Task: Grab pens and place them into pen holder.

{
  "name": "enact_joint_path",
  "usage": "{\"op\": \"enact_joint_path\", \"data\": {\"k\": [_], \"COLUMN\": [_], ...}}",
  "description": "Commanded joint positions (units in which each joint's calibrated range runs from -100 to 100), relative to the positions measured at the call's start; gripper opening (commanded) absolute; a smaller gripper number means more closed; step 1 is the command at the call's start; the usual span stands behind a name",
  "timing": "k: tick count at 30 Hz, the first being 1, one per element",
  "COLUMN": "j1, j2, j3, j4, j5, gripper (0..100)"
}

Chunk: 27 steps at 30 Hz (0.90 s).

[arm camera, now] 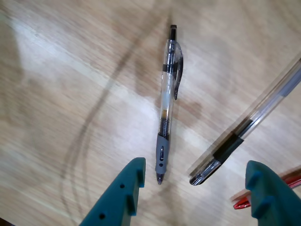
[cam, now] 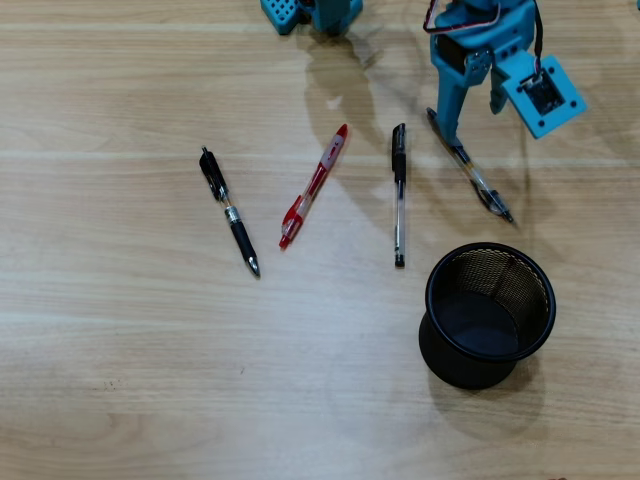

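Four pens lie on the wooden surface (cam: pixel 120 380) and none sits in the pen holder (cam: pixel 488 316) yet. My pincer (arm camera: pixel 195 188) hangs over the grey-clear clicker (arm camera: pixel 166 106), fingers apart and empty, so I judge this the reach for a first grab. Next I should drop straight down and straddle its barrel. The clear stick pen (arm camera: pixel 249 120) lies just beside, crowding one finger; the holder stands near, with open room around it.
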Motion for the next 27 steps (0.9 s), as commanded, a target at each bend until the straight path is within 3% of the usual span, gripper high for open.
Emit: {"op": "enact_joint_path", "data": {"k": [1, 27], "j1": [-0.8, -4.2], "j2": [2.1, 19.7], "j3": [-0.3, -0.9], "j4": [-0.8, -7.6], "j5": [-0.5, -0.7], "gripper": [24, 24]}}
